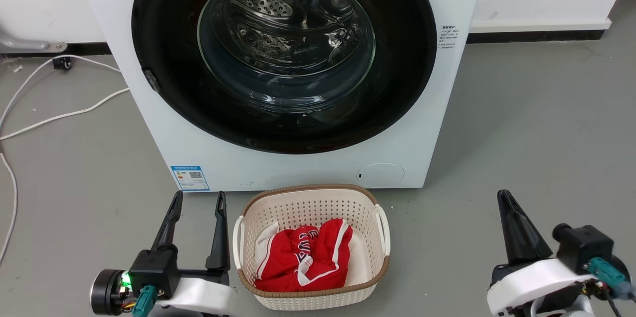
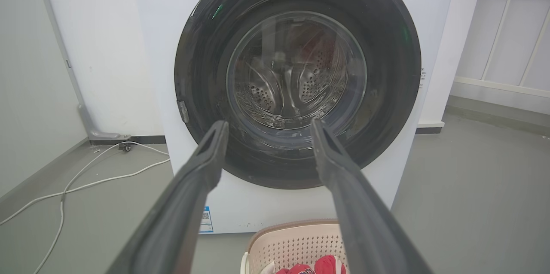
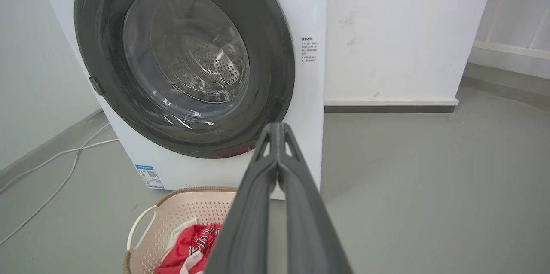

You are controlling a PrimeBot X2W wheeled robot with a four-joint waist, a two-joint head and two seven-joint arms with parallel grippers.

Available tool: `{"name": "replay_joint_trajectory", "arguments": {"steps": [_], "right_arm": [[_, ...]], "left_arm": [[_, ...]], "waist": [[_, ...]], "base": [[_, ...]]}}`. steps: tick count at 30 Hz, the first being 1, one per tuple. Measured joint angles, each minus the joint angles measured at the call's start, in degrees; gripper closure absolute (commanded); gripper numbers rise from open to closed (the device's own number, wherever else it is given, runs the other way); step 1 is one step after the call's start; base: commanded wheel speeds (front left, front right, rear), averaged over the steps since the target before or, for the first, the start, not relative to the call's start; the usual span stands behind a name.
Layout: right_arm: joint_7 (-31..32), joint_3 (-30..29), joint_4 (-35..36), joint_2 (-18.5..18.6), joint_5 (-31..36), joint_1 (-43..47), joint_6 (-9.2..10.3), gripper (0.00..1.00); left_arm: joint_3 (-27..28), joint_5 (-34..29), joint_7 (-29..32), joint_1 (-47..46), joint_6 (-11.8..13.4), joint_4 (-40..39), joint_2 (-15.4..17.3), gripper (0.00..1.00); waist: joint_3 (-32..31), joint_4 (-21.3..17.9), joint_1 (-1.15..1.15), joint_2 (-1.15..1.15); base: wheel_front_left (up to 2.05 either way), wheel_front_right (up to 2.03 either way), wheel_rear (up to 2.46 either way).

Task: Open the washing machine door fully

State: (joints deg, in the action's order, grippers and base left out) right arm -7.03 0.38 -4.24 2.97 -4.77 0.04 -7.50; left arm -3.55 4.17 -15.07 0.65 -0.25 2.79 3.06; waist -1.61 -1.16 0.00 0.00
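Although the task calls for it open, the washing machine door [image 1: 285,43] is closed flat against the front of the white washing machine [image 1: 298,168], at twelve o'clock in the head view. Its black ring spans nearly the whole width of the front, and the steel drum [image 1: 268,4] shows through the clear window at its centre. A small grey tab [image 1: 150,80] sits on the ring's edge at nine o'clock.

The left gripper [image 1: 199,197] is at seven o'clock, its two fingers spread apart with nothing between them. In its wrist view they frame the lower part of the door, well apart from it. The right gripper [image 1: 506,198] is at five o'clock, its fingers pressed together and holding nothing. In its wrist view their joined tip lies over the front's five o'clock corner.

Between the grippers, at six o'clock, a cream basket [image 1: 312,192] stands on the grey floor [image 1: 521,133] just before the machine, with a red garment [image 1: 303,252] inside. A white cable [image 1: 64,116] trails across the floor at nine o'clock.
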Motion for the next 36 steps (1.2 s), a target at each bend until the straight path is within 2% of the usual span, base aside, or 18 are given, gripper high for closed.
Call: {"name": "replay_joint_trajectory", "arguments": {"steps": [2, 11, 16, 20, 24, 30, 36], "right_arm": [[-0.02, -0.04, -0.48, 0.0, -4.17, -0.01, 0.0, 1.0], [-3.07, 1.41, -6.05, -0.01, -44.54, -2.71, 0.0, 1.0], [-5.09, 1.71, -7.16, -0.07, -74.83, -5.88, 0.01, 1.0], [-5.04, -0.44, -7.71, -0.08, -87.77, -9.67, 0.01, 1.0], [-2.91, -3.21, -9.81, 0.69, -93.29, -15.1, 0.01, 1.0], [1.64, -3.55, -18.39, 6.14, -97.92, -26.88, 0.01, 1.0], [6.55, -0.16, -29.75, 11.99, -98.55, -39.57, 0.02, 1.0]], "left_arm": [[0.03, -0.07, 0.0, 0.0, 0.0, -0.01, -0.02, 0.0], [0.14, 0.05, 0.0, -0.03, -0.08, -0.04, -0.09, 0.0], [0.11, 0.33, 0.0, -0.43, -0.05, -0.08, -0.1, 0.0], [0.1, 1.04, 0.0, -0.53, 0.46, -0.34, -0.12, 0.0], [0.09, 1.25, 0.0, -0.94, 0.76, -0.89, -0.12, 0.0], [-0.01, 1.36, 0.0, -3.19, 0.4, -1.81, -0.15, 0.0], [-0.25, 1.04, 0.0, -5.44, -0.1, -2.16, -0.16, 0.0]], "waist": [[0.01, 0.01, 0.0, 0.0], [0.34, 0.39, 0.0, 0.0], [0.74, 0.71, 0.0, 0.0], [1.32, 0.49, 0.0, 0.0], [2.39, 0.05, 0.0, 0.0], [5.16, -0.3, 0.0, 0.0], [8.06, 0.03, 0.01, 0.0]], "base": [[0.0, 0.0, 0.0], [0.0, 0.0, 0.0], [0.0, 0.0, 0.0], [0.0, 0.0, 0.0], [0.0, 0.0, 0.0], [0.0, 0.0, 0.0], [0.0, 0.0, 0.0]]}}
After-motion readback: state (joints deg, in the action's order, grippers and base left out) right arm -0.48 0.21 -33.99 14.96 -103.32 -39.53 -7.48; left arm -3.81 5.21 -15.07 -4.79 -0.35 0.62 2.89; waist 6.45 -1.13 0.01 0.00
